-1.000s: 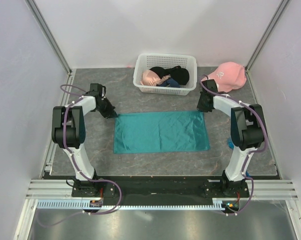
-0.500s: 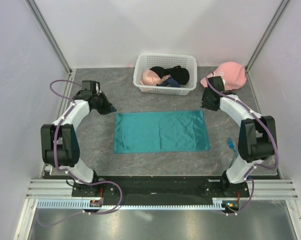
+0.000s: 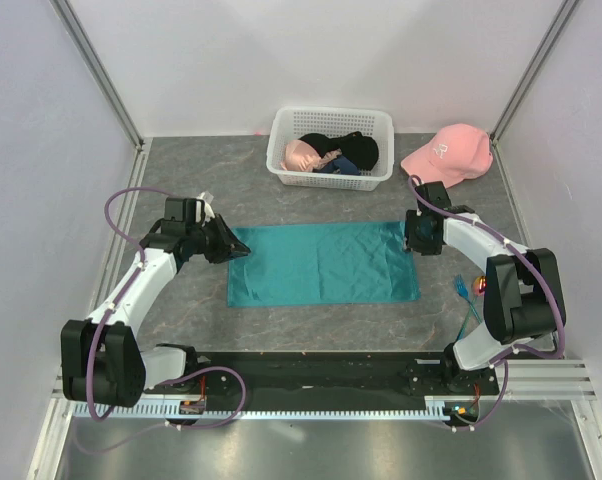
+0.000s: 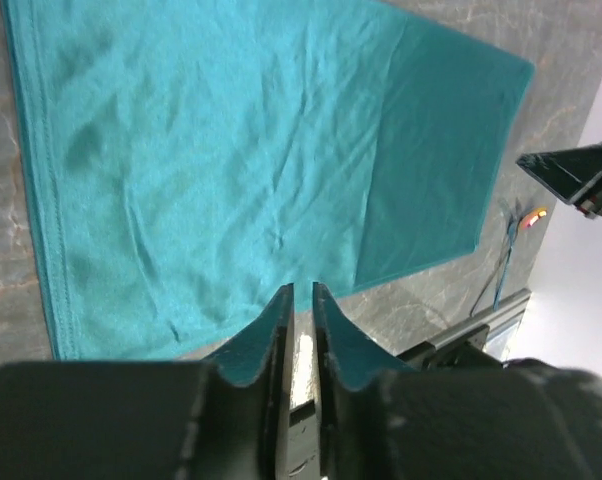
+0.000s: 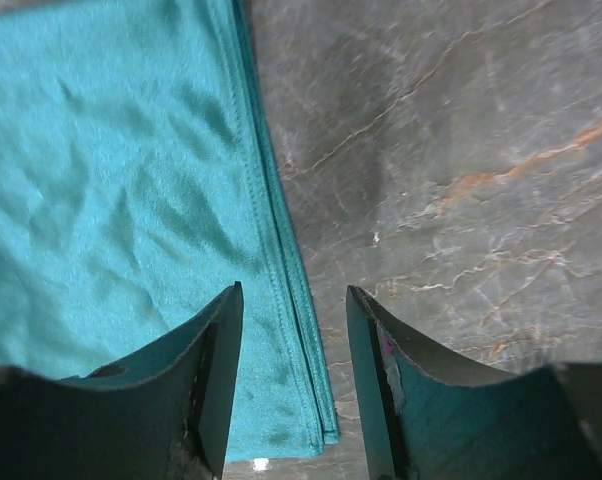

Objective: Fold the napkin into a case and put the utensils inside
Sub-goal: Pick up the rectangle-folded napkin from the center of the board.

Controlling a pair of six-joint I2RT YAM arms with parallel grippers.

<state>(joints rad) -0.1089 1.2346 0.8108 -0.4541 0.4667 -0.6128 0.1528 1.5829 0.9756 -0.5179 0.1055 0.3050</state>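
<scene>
- Napkin (image 3: 323,263): flat layered rectangle, centre of desk (image 3: 181,180).
- Utensils (image 3: 463,290): near the right edge, apart from the cloth.
- Left gripper (image 4: 301,292): clenched, empty, at the cloth's left end.
- Right gripper (image 5: 293,295): released, straddling the right hem.
- Step: probably mid-fold.
- Next: pinch both ends, fold narrower.

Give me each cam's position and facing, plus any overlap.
Top external: above and behind the arm bases, looking down on the table; left arm and right arm show.
Left wrist: on the left arm, looking past the closed left hand across the napkin.
Right wrist: on the right arm, looking down past the open right hand at the napkin's edge.
Shared: all three see the napkin.
</scene>
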